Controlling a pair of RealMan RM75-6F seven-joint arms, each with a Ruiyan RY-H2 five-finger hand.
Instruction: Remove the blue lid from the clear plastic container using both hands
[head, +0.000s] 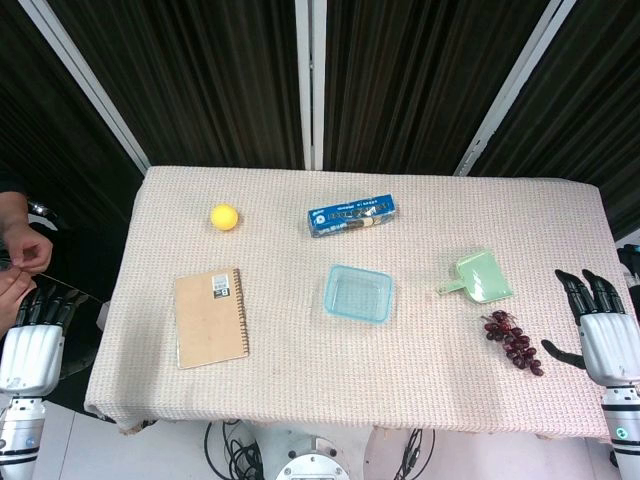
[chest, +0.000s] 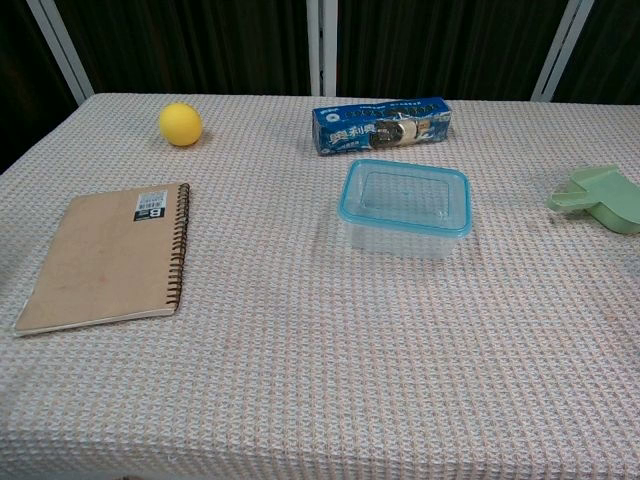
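The clear plastic container (head: 357, 294) (chest: 404, 210) stands near the middle of the table with its blue lid (head: 358, 287) (chest: 405, 196) seated on top. My left hand (head: 35, 332) hangs off the table's left edge, fingers pointing forward. Over the right edge is my right hand (head: 598, 325), fingers spread and empty. Both hands are far from the container. The chest view shows neither hand.
A brown spiral notebook (head: 210, 317) (chest: 108, 256) lies left of the container. A yellow ball (head: 224, 217) (chest: 180, 124) and a blue biscuit pack (head: 351, 215) (chest: 380, 125) sit behind. A green scoop (head: 478, 277) (chest: 598, 196) and dark grapes (head: 513, 341) lie to the right. A person's hands (head: 20, 262) show at far left.
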